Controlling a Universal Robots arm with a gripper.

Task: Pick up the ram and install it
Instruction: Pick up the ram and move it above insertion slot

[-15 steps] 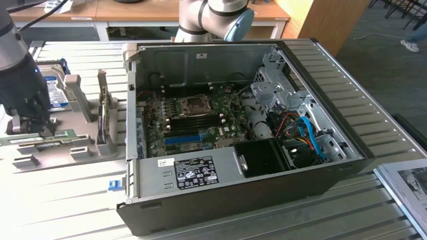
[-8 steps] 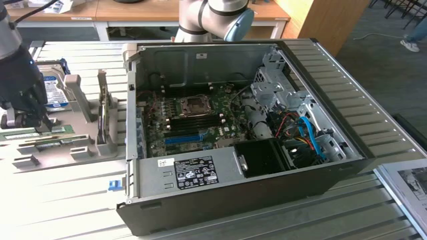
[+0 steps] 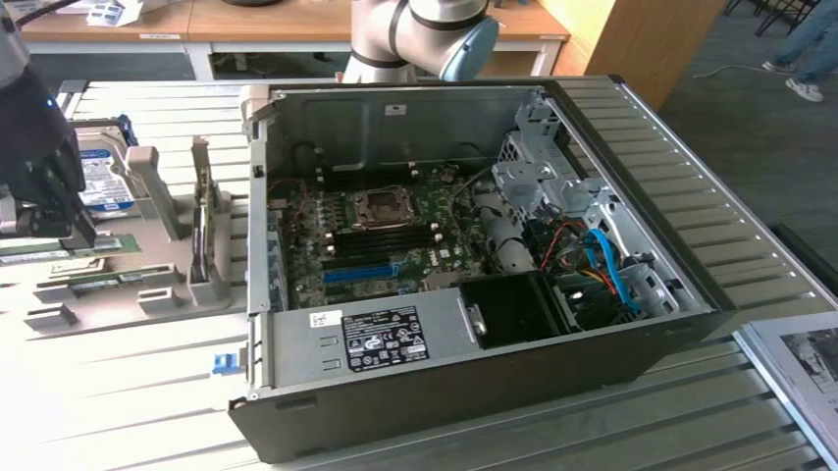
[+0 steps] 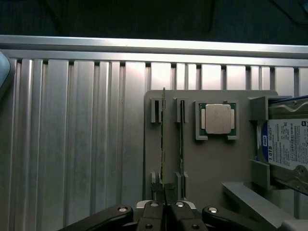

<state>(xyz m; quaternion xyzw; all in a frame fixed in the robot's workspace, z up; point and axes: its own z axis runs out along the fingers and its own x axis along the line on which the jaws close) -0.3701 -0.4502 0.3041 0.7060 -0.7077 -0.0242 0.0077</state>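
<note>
One ram [image 4: 163,139], on edge above the slots of the grey tray [image 4: 211,163] (a second stick [image 4: 181,144] just beside it); gripper [image 4: 164,192] clamped on its middle. Same tray: processor [image 4: 217,119], hard drive [image 4: 286,144]. Open computer case [image 3: 433,402] stands apart.

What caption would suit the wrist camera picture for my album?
Gripper closed on an edge-on ram held above a grey holder tray, beside a processor chip and hard drive.

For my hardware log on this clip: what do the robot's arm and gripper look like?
The arm is made of rounded pale grey tubular segments, with a light blue cap on one joint. The gripper is black, its hinged linkage bars joined by silver pins; from the exterior view it reads as a bulky dark block.
</note>
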